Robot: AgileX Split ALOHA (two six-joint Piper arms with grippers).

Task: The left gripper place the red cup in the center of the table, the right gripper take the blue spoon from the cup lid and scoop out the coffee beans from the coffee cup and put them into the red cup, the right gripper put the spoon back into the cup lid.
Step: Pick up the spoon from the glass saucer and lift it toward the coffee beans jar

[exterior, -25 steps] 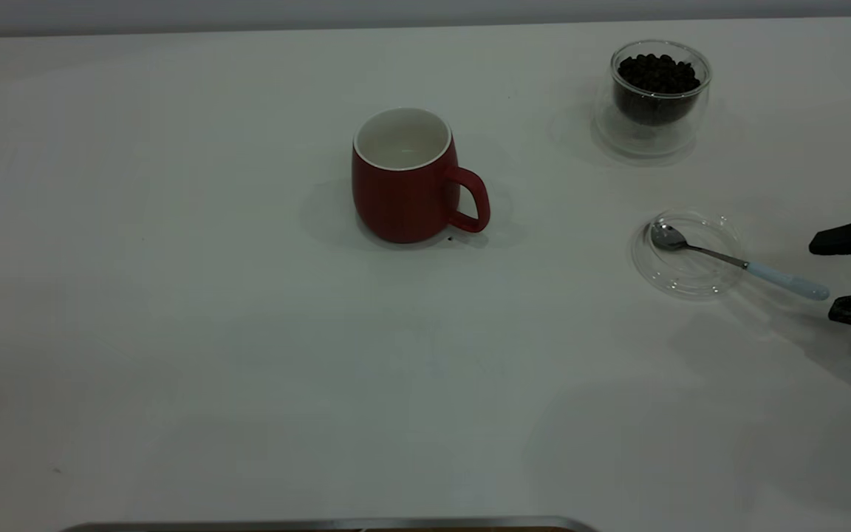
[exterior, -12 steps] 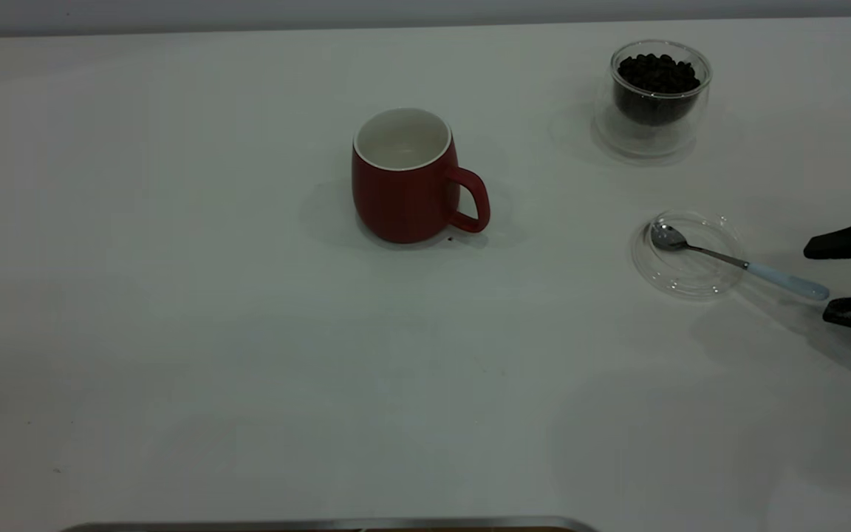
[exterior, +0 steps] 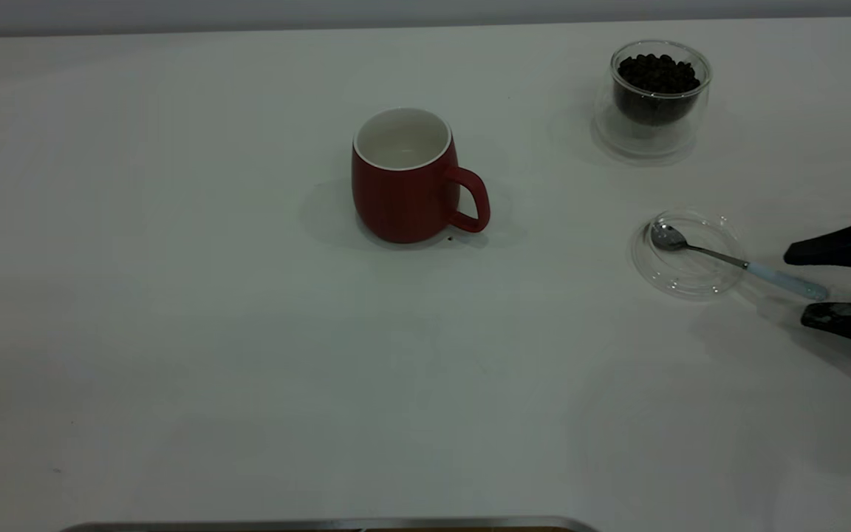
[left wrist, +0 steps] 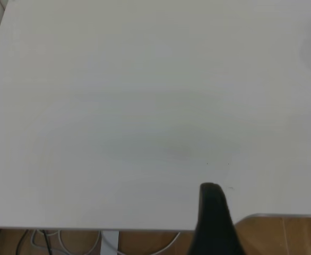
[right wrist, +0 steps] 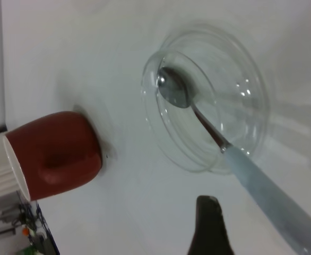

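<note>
Blue spoon (exterior: 739, 263) handle's tip lies between open right pincer (exterior: 797, 284) fingers.

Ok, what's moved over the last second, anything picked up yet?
Only the right pincer moved: it slid in from the table's right edge, open, and now straddles the blue spoon's handle end. Nothing gripped. Red cup, coffee cup and cup lid unchanged.
</note>
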